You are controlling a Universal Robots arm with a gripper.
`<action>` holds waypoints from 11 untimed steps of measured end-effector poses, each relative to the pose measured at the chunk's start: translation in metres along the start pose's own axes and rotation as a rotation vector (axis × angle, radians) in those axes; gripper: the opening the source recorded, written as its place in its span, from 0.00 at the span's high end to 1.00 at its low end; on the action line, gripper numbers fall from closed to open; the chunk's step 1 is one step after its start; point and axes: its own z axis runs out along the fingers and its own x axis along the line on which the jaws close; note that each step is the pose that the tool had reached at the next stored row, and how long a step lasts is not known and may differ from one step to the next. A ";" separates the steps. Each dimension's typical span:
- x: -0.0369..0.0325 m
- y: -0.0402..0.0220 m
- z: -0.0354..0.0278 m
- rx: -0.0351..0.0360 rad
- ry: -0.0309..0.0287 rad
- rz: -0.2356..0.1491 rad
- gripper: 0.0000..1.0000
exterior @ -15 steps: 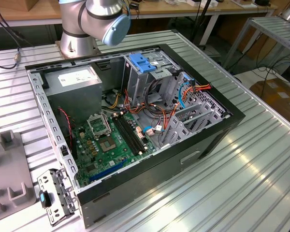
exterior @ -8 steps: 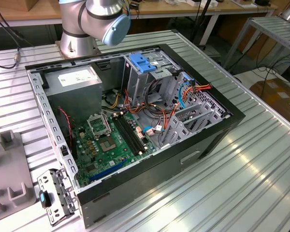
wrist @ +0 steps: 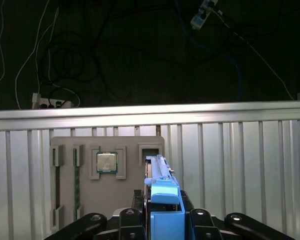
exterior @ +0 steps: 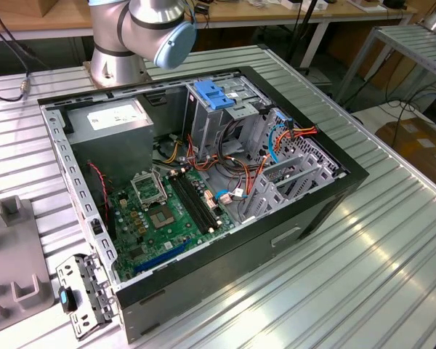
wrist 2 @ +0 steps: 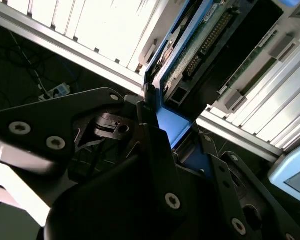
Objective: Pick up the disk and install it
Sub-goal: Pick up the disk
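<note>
Gripper (wrist: 166,217) closed on the edge-standing disk (wrist: 159,172) by its blue carrier bracket (wrist 2: 172,125). Probably heavy, rigid and shock-sensitive, so best held by the bracket's sides. In the exterior view, the drive cage (exterior: 282,178) is at three o'clock of the motherboard (exterior: 167,211).

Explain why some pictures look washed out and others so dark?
Exterior view: evenly lit, mild sheen on the ribbed table. Second wrist view: its slats blown white, the claw in shadow. First wrist view: black background, the disk clearly lit.

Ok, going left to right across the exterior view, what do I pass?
Grey moulded plastic fixture tray → grey metal power-supply box with a white sticker → blue plastic latch atop the metal cage → slanted grey metal drive cage with orange cables.
</note>
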 end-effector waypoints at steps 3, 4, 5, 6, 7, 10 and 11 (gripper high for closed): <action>-0.0001 0.0002 -0.0062 0.0001 0.0000 0.000 0.63; -0.0002 0.0003 -0.0091 -0.0001 0.0001 0.000 0.63; -0.0002 0.0003 -0.0108 0.0001 0.0000 0.000 0.63; -0.0002 0.0004 -0.0122 0.0000 0.0001 0.000 0.63; -0.0002 0.0004 -0.0141 0.0001 0.0008 0.000 0.63; -0.0003 0.0004 -0.0164 0.0006 0.0089 0.000 0.63; -0.0003 0.0005 -0.0173 0.0004 0.0111 0.000 0.63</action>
